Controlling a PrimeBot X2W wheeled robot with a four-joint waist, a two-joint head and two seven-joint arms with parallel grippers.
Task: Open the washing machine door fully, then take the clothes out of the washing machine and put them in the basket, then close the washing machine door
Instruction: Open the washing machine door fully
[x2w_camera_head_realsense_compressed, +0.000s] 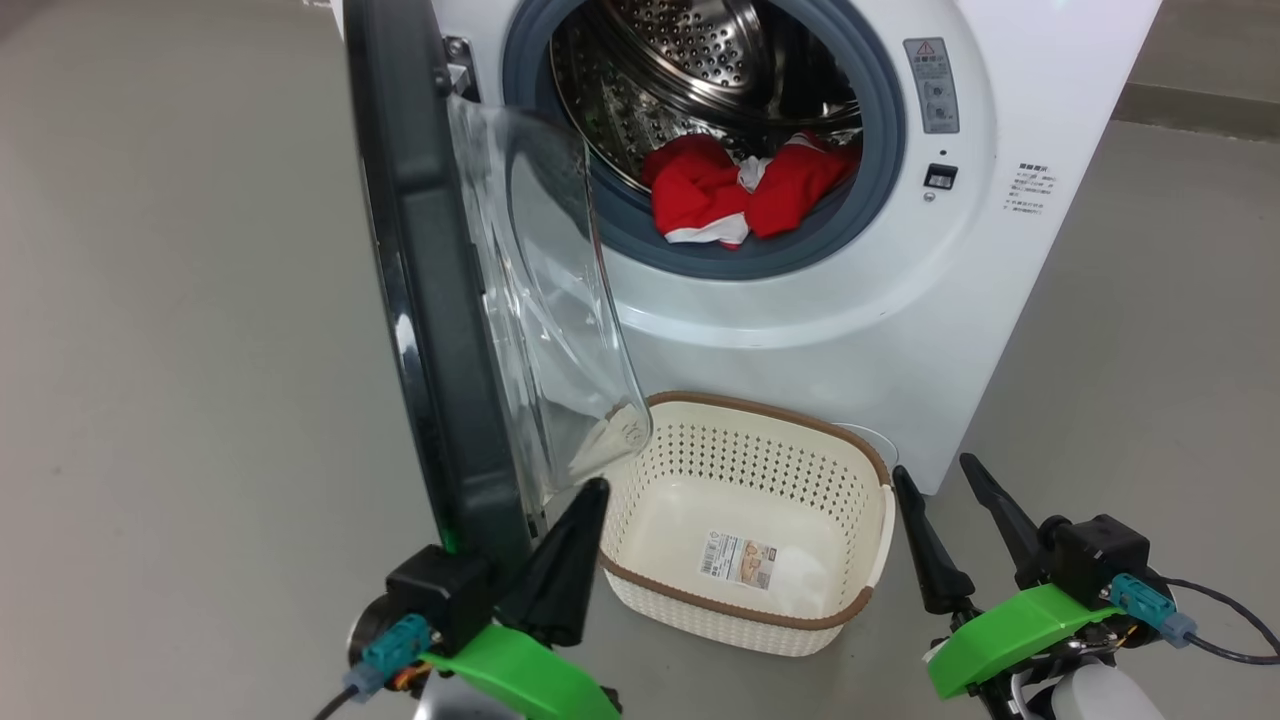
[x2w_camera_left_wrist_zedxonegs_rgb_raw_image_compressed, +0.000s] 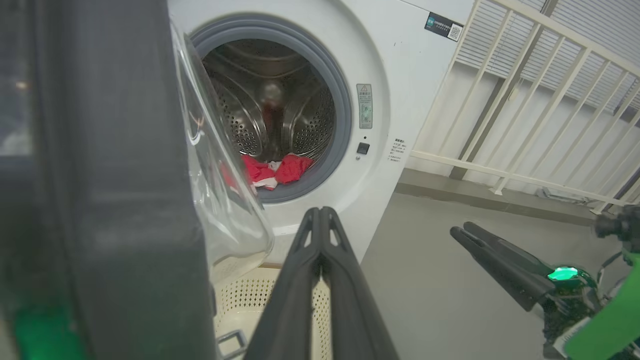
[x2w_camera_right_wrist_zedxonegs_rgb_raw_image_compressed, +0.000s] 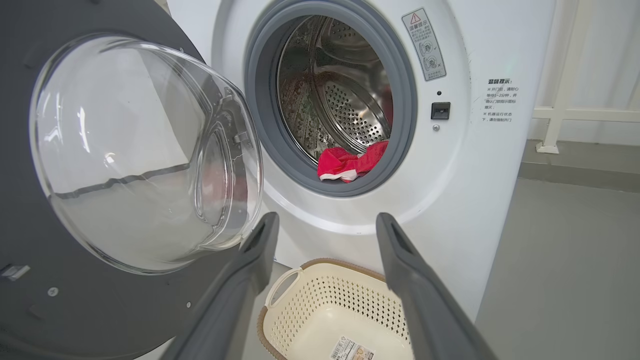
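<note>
black-rimmed door (x2w_camera_head_realsense_compressed: 430, 300) with clear bowl stood open, red-white clothes (x2w_camera_head_realsense_compressed: 700, 195) lay in washer (x2w_camera_head_realsense_compressed: 1000, 300), left end effector (x2w_camera_left_wrist_zedxonegs_rgb_raw_image_compressed: 320, 212) pressed together, right end effector (x2w_camera_head_realsense_compressed: 934, 466) spread

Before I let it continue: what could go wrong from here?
The glass bowl of the door overhangs a corner of the basket, so dropped clothes could hit it or miss.
The shut left claw sits beside the door's lower edge; moving it could swing the door.
The clothes lie behind the gasket lip and might snag coming out.
</note>
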